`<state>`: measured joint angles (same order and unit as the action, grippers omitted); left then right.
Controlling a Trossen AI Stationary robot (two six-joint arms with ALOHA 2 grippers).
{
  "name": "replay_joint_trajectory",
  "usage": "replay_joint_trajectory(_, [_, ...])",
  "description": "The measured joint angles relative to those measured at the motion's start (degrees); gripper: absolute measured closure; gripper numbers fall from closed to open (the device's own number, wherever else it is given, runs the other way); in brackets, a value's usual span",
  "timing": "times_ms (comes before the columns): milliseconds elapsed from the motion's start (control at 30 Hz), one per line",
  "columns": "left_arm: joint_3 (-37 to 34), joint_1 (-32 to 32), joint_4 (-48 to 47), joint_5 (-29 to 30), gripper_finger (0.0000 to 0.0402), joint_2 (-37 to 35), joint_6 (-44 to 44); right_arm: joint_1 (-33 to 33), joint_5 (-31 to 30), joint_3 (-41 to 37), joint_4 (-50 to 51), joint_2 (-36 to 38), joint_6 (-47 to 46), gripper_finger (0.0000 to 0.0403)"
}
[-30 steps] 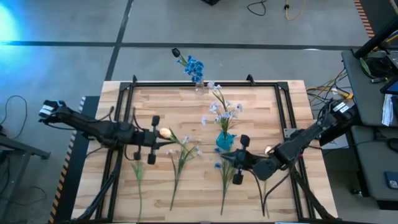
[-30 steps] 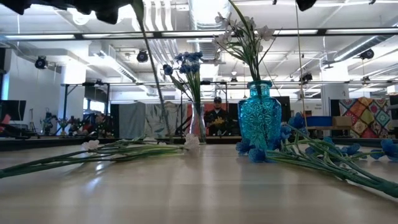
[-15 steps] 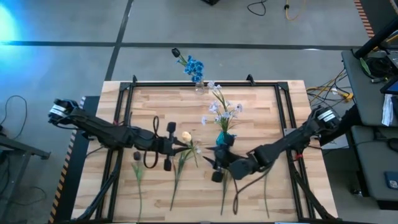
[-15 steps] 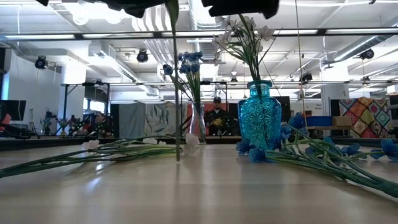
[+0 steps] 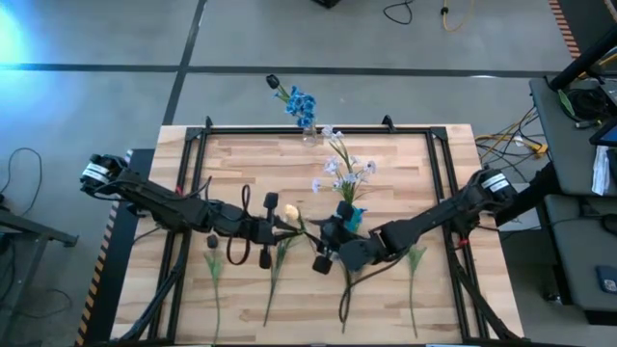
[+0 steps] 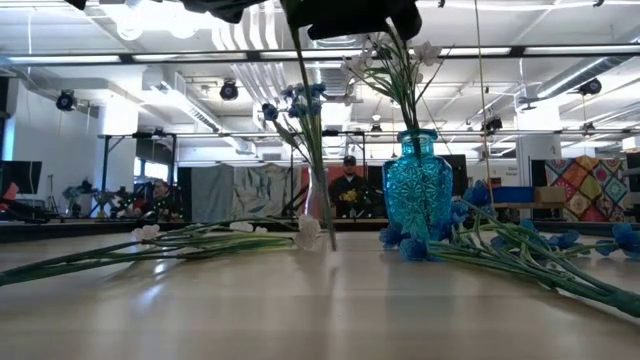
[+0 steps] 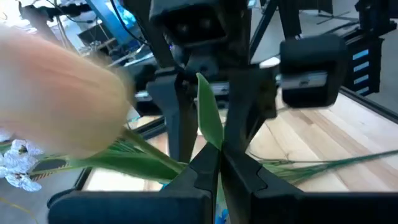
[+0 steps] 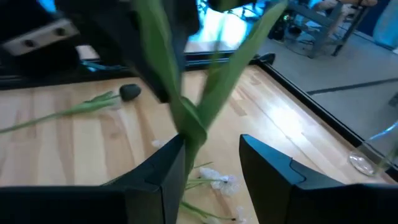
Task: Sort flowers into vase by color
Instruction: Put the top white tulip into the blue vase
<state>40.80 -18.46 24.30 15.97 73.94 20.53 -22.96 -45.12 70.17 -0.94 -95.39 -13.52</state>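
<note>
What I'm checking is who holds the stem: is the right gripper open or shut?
Open: the right gripper has fingers apart, the tulip stem between them; the left gripper is shut on it.

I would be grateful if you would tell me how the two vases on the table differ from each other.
The blue vase is wide, patterned, turquoise glass; the clear vase is slim and colourless. The blue vase holds the white sprays, while the clear vase holds the blue flowers. In the high view the blue vase stands mid-table and the clear vase at the far edge. Both stand upright, each holding stems.
</note>
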Motion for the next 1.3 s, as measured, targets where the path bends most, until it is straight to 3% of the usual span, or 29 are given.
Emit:
replay_joint_trajectory(333, [0.44, 0.0, 0.22, -0.01, 0.0401, -0.05, 0.61, 1.2, 5.97, -0.04, -2.87, 0.0, 1.43, 0.0267])
replay_joint_trajectory(533, [0.42, -0.11, 0.23, -0.08, 0.0401, -0.05, 0.47, 1.58, 6.58, -0.07, -4.04, 0.0, 3.6, 0.0283])
replay_joint_trajectory(833, [-0.07, -0.11, 0.2, -0.01, 0.0397, -0.07, -2.98, 1.44, 6.06, -0.07, -4.11, 0.0, 6.65, 0.0384])
replay_joint_trajectory(1300, [-4.09, -0.3, 1.26, -0.01, 0.0281, -0.2, -6.59, -2.74, -2.03, -0.15, -3.63, 4.65, 12.08, 0.0389])
